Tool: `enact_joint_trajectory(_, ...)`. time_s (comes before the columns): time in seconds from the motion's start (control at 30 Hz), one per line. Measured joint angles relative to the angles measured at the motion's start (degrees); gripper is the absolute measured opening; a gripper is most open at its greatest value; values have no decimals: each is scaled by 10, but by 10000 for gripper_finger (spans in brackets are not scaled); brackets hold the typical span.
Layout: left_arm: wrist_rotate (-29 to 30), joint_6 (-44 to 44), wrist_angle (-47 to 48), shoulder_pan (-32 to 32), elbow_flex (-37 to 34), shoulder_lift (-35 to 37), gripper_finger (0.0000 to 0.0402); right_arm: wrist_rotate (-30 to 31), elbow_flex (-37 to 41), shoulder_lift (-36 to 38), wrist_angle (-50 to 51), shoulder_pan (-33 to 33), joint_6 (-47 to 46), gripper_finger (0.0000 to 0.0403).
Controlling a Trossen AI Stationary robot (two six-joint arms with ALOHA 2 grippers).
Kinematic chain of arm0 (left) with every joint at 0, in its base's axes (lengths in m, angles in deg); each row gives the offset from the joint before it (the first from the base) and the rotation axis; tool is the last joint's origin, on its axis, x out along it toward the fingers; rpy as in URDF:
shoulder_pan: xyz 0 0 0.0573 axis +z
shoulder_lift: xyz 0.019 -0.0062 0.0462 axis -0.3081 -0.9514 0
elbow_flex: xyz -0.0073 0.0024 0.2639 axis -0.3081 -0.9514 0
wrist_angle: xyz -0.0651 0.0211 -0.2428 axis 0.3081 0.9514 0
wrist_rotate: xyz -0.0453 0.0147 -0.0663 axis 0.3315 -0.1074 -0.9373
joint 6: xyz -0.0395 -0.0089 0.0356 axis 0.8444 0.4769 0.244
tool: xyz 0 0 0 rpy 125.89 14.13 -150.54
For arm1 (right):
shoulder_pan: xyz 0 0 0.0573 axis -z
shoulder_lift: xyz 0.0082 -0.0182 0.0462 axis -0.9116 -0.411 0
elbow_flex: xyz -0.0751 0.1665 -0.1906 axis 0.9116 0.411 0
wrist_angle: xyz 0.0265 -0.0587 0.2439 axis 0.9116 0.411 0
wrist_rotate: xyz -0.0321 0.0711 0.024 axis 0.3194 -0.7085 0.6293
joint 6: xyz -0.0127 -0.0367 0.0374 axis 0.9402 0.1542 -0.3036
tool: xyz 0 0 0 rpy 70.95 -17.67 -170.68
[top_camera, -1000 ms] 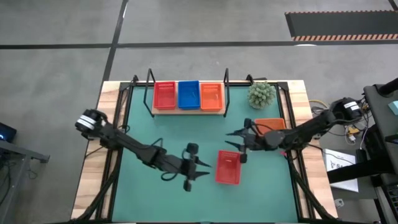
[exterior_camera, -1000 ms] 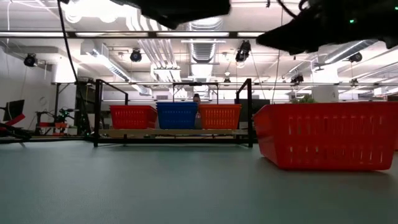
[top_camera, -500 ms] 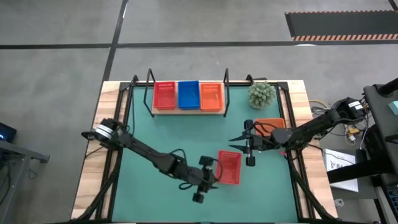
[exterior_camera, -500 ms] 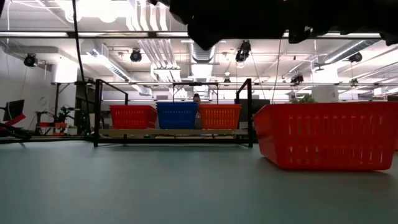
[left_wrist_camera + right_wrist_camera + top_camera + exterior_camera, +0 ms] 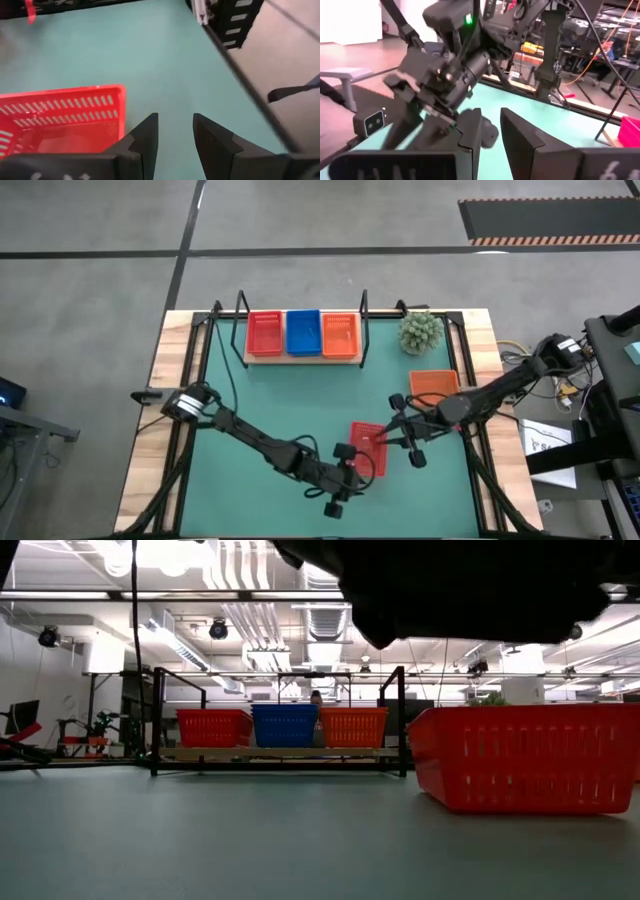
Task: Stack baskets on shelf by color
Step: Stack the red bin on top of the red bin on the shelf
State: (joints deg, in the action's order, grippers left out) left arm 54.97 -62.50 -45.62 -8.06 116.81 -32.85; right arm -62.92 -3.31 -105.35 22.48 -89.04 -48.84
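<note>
Green tabletop, industrial hall behind. Loose red basket flat on the mat near the front edge, upright, not lifted. Just beside the left gripper fingers: in the left wrist view, basket corner right next to the one fingertip, outside the gap. Left fingers parted a little, nothing between them. Right gripper at the basket's opposite side, fingers spread narrowly, empty; left arm's wrist straight ahead of them, close. Orange basket behind the right fingers, on the mat near the plant. Shelf well apart at the table's back, holding a red basket, blue basket and orange basket side by side.

Step in hand, by judgement: approach to pick the loose red basket, grasp not yet made. Next move calls for straddling one rim wall with the left fingers, closing, lifting clear, then nesting into the red one on the shelf. Risk: both grippers crowding the same basket, collision likely unless one backs off.
</note>
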Motion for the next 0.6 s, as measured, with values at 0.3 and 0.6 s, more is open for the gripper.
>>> enact_joint_trajectory(0.3, 79, -10, 0, 10, -4, -11, 106, 68, -1, -1, -2, -49, 11, 63)
enact_joint_trajectory(0.6, 59, -14, -4, 28, -7, -17, 106, 72, -6, -1, -1, -49, 16, 63)
